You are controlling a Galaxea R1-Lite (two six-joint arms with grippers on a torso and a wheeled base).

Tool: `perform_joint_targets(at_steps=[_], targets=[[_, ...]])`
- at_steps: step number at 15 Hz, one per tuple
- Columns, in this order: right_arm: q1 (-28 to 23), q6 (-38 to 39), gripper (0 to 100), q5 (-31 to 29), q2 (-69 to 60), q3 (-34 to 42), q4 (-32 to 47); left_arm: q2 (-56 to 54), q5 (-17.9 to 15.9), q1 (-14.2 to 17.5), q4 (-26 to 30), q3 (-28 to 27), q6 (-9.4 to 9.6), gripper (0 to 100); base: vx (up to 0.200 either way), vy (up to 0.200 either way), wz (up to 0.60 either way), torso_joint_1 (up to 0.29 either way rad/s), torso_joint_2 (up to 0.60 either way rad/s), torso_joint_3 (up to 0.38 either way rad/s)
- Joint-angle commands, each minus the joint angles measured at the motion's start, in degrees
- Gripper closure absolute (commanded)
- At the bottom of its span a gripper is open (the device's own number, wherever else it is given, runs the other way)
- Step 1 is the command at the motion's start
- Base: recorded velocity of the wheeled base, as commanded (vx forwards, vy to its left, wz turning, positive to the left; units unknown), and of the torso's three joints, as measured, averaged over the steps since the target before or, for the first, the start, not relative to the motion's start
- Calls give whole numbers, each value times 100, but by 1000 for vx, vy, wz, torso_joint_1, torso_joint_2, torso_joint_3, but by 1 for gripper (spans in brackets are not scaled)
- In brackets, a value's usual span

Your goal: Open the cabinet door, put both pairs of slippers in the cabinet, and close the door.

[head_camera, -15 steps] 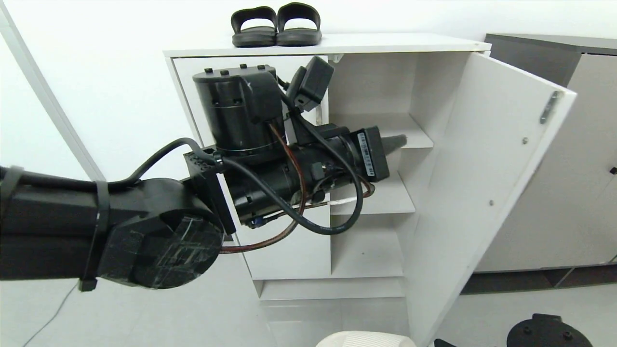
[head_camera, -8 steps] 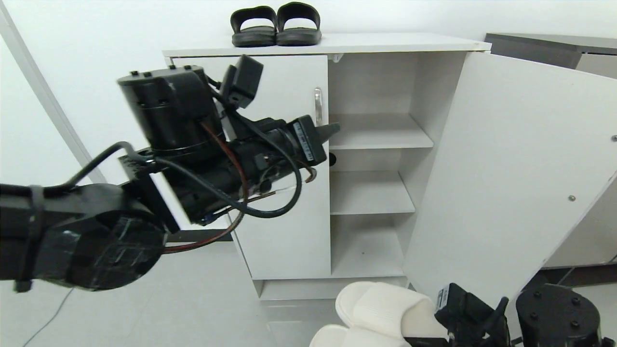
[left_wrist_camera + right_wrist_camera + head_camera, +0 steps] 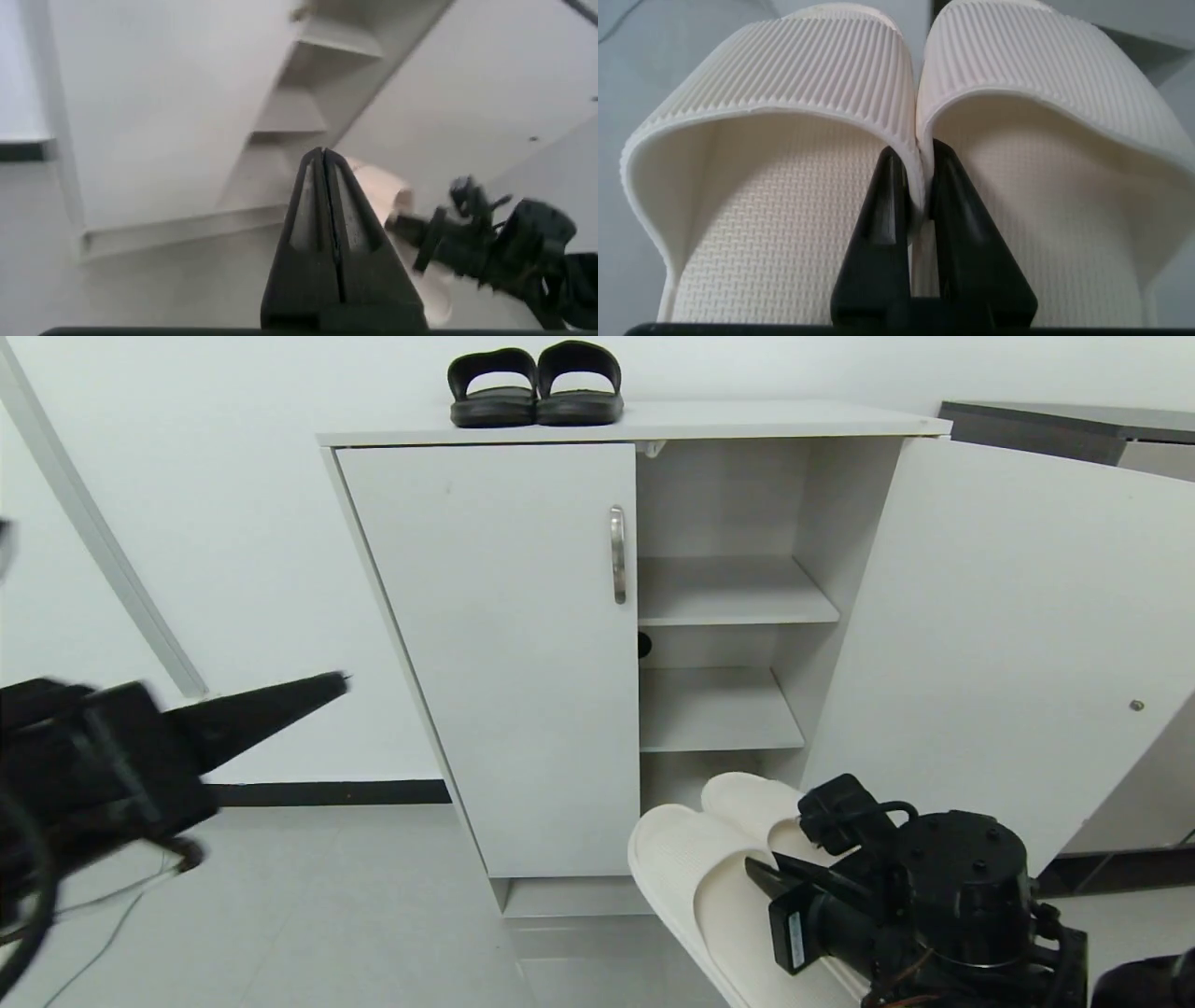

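The white cabinet (image 3: 653, 422) has its left door (image 3: 504, 653) shut and its right door (image 3: 1008, 644) swung wide, baring the shelves (image 3: 728, 593). On its top stands a black pair of slippers (image 3: 535, 387). My right gripper (image 3: 754, 873) is low in front of the opening and shut on the white pair of slippers (image 3: 691, 868). It pinches the two inner edges together (image 3: 918, 182), toes toward the lowest compartment. My left gripper (image 3: 327, 688) is far to the left of the cabinet, shut and empty (image 3: 323, 163).
A grey cabinet (image 3: 1074, 420) stands behind the open door on the right. A slanted white strip (image 3: 93, 532) runs down the left wall, and a thin cable (image 3: 103, 933) lies on the grey floor. The left door carries a metal handle (image 3: 616, 555).
My left arm pulled back out of the cabinet opening, far to the left. The right door swung wider. My right arm moved into view with the white slippers, toward the opening.
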Motion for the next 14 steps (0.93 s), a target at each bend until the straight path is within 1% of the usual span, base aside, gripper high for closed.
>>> perform_joint_targets(at_steps=[1, 2, 3, 4, 5, 6, 7, 8, 9, 11, 12, 13, 14], targets=[[-149, 4, 100, -287, 465, -380, -2, -2882, 275, 1229, 2360, 342, 48, 100, 0, 0, 0, 0, 0, 0], [-202, -5, 100, -331, 500, -424, -2, -3506, 275, 1510, 2940, 386, 100, 100, 0, 0, 0, 0, 0, 0], [-202, -5, 100, -331, 500, -415, -2, -3919, 275, 1809, 3310, 509, 180, 100, 0, 0, 0, 0, 0, 0], [-202, -5, 100, -331, 509, -406, -2, -4314, 301, 2169, 3485, 746, 259, 100, 0, 0, 0, 0, 0, 0], [-202, -14, 100, -331, 500, -397, -2, -4640, 389, 2503, 3485, 1089, 382, 100, 0, 0, 0, 0, 0, 0], [-184, -14, 100, -339, 500, -389, -2, -4965, 424, 2758, 3477, 1423, 531, 100, 0, 0, 0, 0, 0, 0], [-167, -14, 100, -339, 500, -380, -2, -5334, 424, 2934, 3477, 1774, 742, 100, 0, 0, 0, 0, 0, 0], [-140, -5, 100, -348, 500, -371, -2, -5606, 406, 2969, 3459, 2091, 997, 100, 0, 0, 0, 0, 0, 0], [-140, -5, 100, -348, 500, -354, -2, -5606, 424, 2969, 3301, 2407, 1102, 100, 0, 0, 0, 0, 0, 0], [-123, -5, 100, -348, 491, -318, -2, -5606, 371, 2969, 2334, 3268, 1120, 100, 0, 0, 0, 0, 0, 0], [-123, -5, 100, -348, 491, -318, -19, -5606, 248, 2969, 1877, 3585, 1155, 100, 0, 0, 0, 0, 0, 0], [-132, 4, 100, -348, 500, -310, -2, -5606, -314, 2978, 1209, 3857, 1155, 100, 0, 0, 0, 0, 0, 0], [-123, 4, 100, -339, 500, -283, -19, -5606, -701, 2978, 1068, 3928, 1155, 100, 0, 0, 0, 0, 0, 0]])
